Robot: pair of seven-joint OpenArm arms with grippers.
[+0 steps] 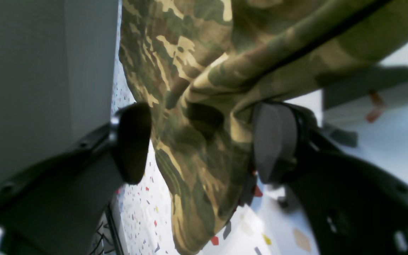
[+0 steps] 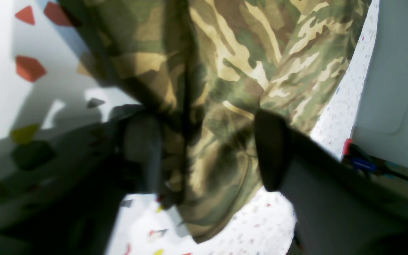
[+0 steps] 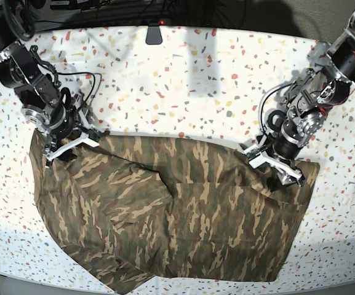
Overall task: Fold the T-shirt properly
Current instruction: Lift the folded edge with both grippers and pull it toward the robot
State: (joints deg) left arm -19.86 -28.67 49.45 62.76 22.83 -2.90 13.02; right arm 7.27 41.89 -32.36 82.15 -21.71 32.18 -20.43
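Note:
The camouflage T-shirt (image 3: pixel 177 215) lies spread across the front half of the table, wrinkled, with a fold ridge running through its middle. My left gripper (image 3: pixel 275 161) is down on its far right corner. In the left wrist view a bunch of T-shirt (image 1: pixel 190 53) sits between the wide-apart jaws of the left gripper (image 1: pixel 203 141), touching only one pad (image 1: pixel 275 141). My right gripper (image 3: pixel 71 142) is at the shirt's far left corner. In the blurred right wrist view T-shirt cloth (image 2: pixel 243 53) fills the gap of the right gripper (image 2: pixel 205 152), whose jaws stand apart.
The table (image 3: pixel 195 80) is white with coloured speckles. A small black object (image 3: pixel 154 34) sits at its back edge. Cables (image 3: pixel 85 80) loop beside the arm on the base view's left. The shirt's hem reaches close to the table's front edge.

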